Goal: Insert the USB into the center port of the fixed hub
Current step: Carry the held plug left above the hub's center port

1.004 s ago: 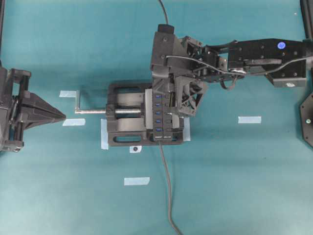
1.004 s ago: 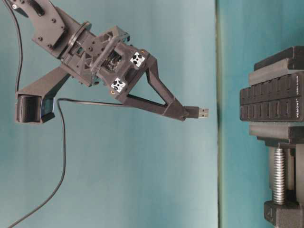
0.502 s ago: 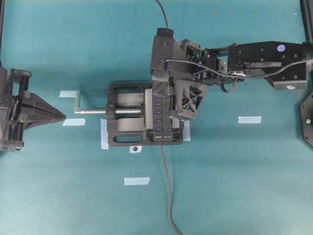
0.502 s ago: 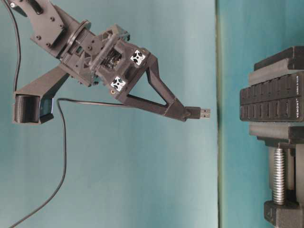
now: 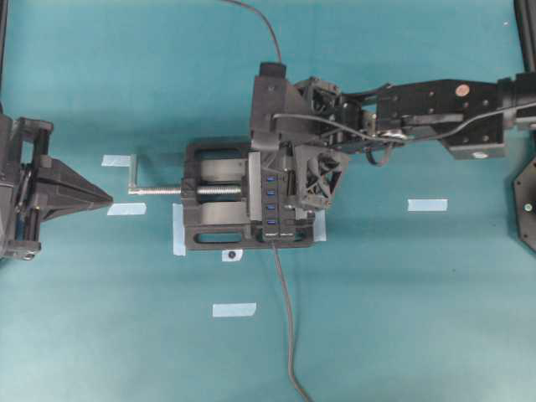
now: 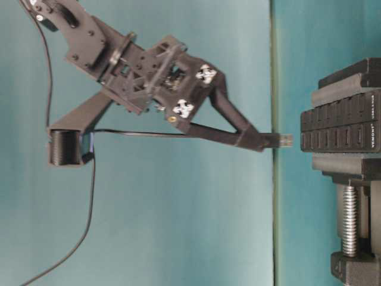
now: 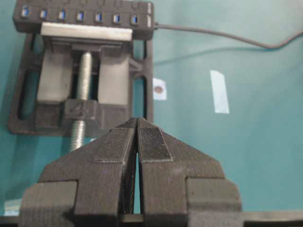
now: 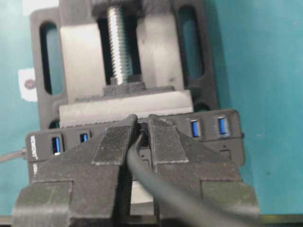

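My right gripper (image 6: 262, 142) is shut on the USB (image 6: 284, 141), a black plug with a metal tip pointing at the fixed hub (image 6: 342, 128). The tip stops a small gap short of the hub's port face. In the overhead view the right gripper (image 5: 295, 186) hangs over the hub (image 5: 272, 219) and covers its upper ports. In the right wrist view the fingers (image 8: 158, 142) pinch the plug with its thin cable (image 8: 142, 163) trailing back, and they hide the hub's (image 8: 227, 139) middle ports. The center port (image 7: 80, 17) shows in the left wrist view. My left gripper (image 5: 102, 198) is shut and empty at the far left.
The hub is clamped in a black vise (image 5: 219, 197) with a silver screw and crank (image 5: 138, 180). The hub's thicker grey cable (image 5: 285, 318) runs toward the front edge. Several pale tape strips (image 5: 427, 204) lie on the teal table.
My right gripper has carried the USB closer to the hub, so the plug tip now sits just short of the port face. The left gripper has not moved.
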Available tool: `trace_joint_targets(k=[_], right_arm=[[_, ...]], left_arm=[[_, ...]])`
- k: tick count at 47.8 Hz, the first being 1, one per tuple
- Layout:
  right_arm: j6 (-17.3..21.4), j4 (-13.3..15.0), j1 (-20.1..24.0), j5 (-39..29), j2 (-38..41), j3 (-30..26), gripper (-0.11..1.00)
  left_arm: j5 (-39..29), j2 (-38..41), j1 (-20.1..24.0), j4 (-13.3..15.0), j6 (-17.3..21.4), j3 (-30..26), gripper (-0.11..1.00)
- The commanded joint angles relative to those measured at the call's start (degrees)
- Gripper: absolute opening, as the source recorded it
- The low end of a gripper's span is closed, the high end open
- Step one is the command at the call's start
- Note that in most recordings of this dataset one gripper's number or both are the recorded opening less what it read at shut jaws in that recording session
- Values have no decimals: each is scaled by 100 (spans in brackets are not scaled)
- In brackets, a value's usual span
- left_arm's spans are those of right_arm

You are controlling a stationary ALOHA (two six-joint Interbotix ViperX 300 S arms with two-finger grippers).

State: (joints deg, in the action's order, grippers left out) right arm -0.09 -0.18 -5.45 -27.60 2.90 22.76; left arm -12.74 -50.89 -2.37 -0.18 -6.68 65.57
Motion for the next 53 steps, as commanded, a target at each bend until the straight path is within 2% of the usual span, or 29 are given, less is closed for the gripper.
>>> trace_joint_targets(k=[1,53], right_arm=[[-88,9,26,44,-44,-132,8],[-105,9,26,79,246,-132,8]], left_arm=[[26,26,-18,-9,-9,-70,0],[26,26,-18,-9,-9,-62,0]])
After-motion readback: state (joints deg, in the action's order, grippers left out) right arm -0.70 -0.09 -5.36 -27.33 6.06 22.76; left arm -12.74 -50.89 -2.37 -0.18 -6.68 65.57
